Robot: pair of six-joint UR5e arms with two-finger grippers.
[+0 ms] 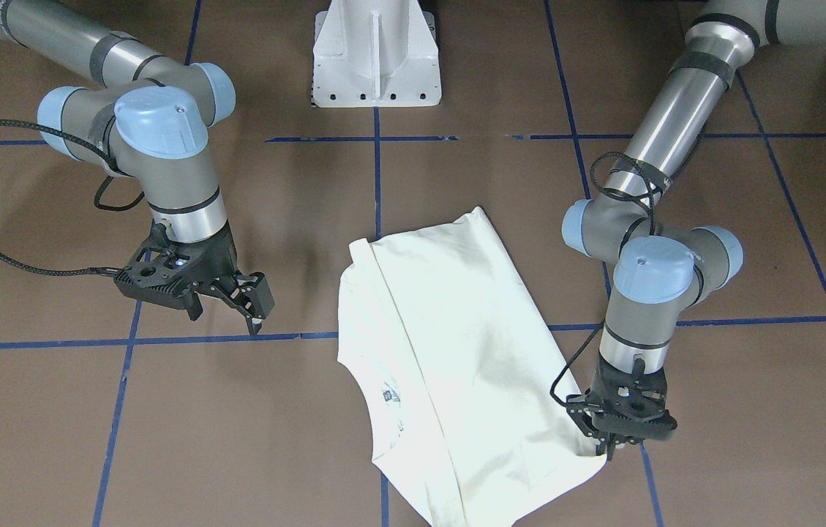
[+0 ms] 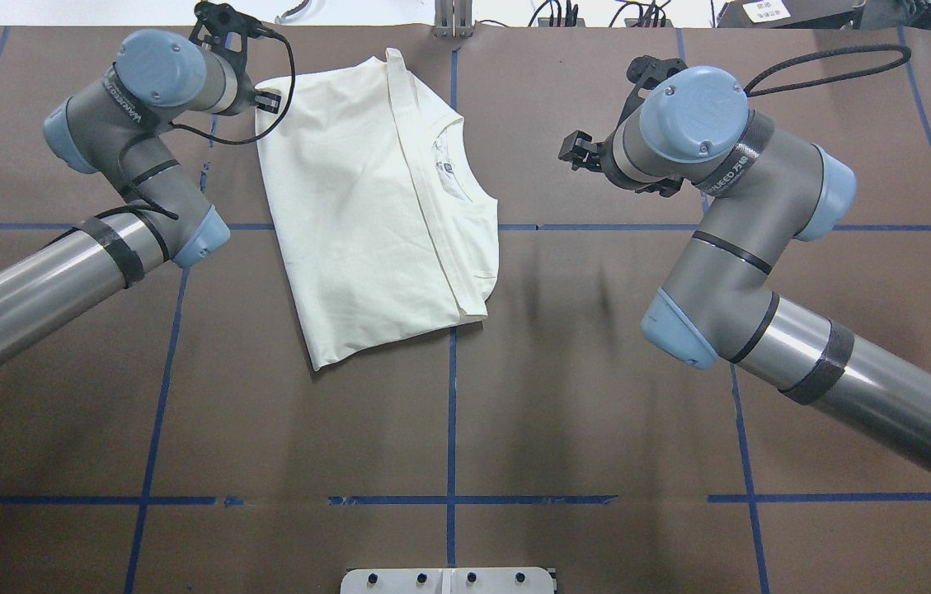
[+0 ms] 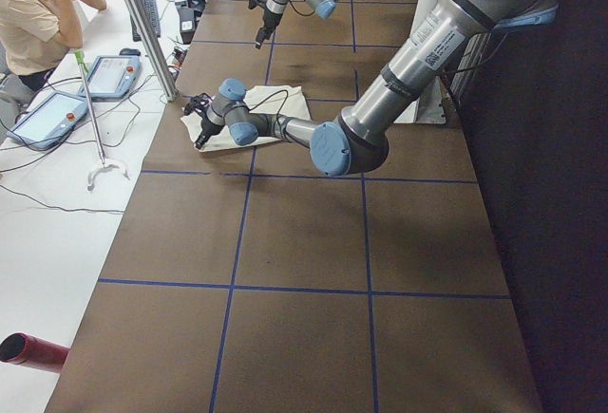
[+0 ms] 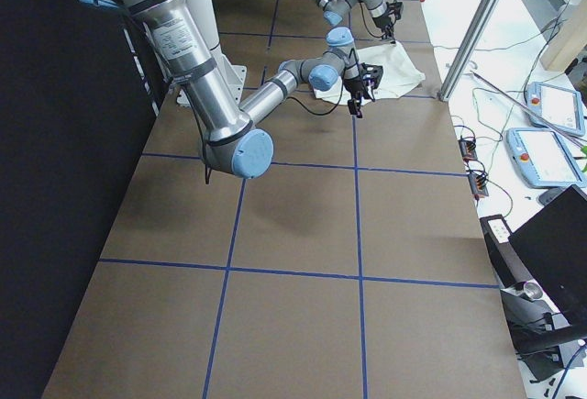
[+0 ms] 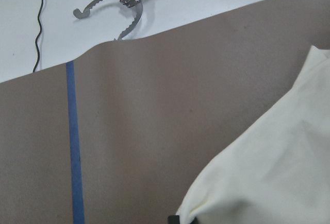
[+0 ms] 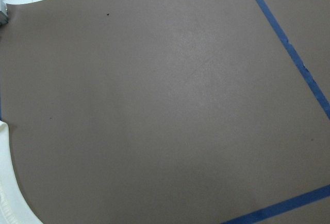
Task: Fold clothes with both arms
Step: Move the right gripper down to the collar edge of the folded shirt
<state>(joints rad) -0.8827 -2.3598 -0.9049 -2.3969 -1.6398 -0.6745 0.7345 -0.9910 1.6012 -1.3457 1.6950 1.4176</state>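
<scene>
A: Near end first: white pedestal base (image 2: pixel 449 580), then a bare stretch of brown table (image 2: pixel 449 429) with blue tape lines (image 2: pixel 450 396). No task item there.

B: Shirt?

A: The cream T-shirt (image 2: pixel 366 206) is on the far half of the table, mostly left of the centre line, and it lies skewed. It's partly folded, plain side up, with the neck label (image 2: pixel 447 167) showing at the collar. A folded strip runs along its right side.

B: Grippers?

A: The left gripper (image 1: pixel 612 446) is at the shirt's far left corner, fingers pinched on the cloth. Its wrist view shows that corner bunched and a bit raised. The right gripper (image 1: pixel 256 316) hangs over bare table, well apart from the shirt and holding nothing. It's wide open.

B: Risks?

A: My read: only one corner is held. If the left arm pulls alone, the whole shirt likely drags or swings instead of folding, and the strip laid over could fall open. The pinch looks shallow, right at the tip, so it may slip or catch only the top layer.

B: Further out?

A: The table edge is just beyond that corner, and a metal grabber tool (image 5: pixel 121 5) lies on the white surface past it. An outward pull could tip cloth over the edge. A person (image 3: pixel 38 14) sits further off.
</scene>
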